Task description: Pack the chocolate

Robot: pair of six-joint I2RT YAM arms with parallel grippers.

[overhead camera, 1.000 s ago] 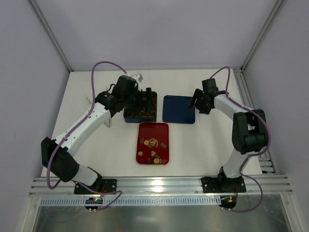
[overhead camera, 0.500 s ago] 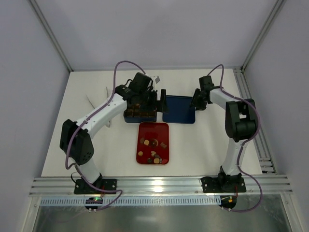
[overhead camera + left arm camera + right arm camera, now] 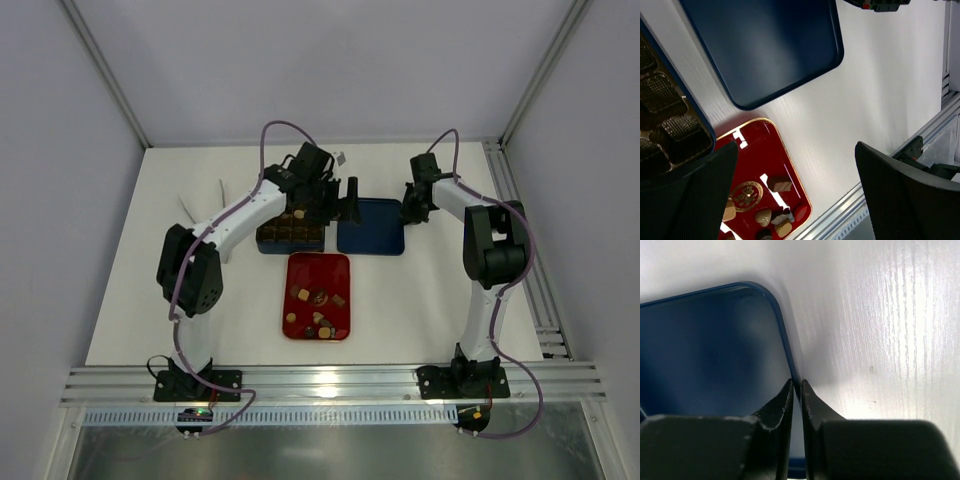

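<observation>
Several pieces of chocolate (image 3: 318, 305) lie on the flat red tray (image 3: 300, 268); the left wrist view shows the chocolate (image 3: 779, 183) on that red tray (image 3: 752, 150) too. The dark gridded box (image 3: 292, 232) stands behind it, with a tan piece (image 3: 299, 213) in one cell. My left gripper (image 3: 346, 203) hangs open between the box and the flat blue tray (image 3: 370, 230), nothing between its fingers (image 3: 905, 195). My right gripper (image 3: 796, 383) is shut on the right rim of the blue tray (image 3: 710, 350).
Two thin white objects (image 3: 190, 207) lie on the table at the far left. An aluminium rail (image 3: 320, 380) runs along the near edge and another (image 3: 520, 220) along the right side. Enclosure walls stand on three sides.
My left arm swung right, from over the gridded box to the blue tray's left edge, still open. My right gripper closed on the blue tray's right rim.
</observation>
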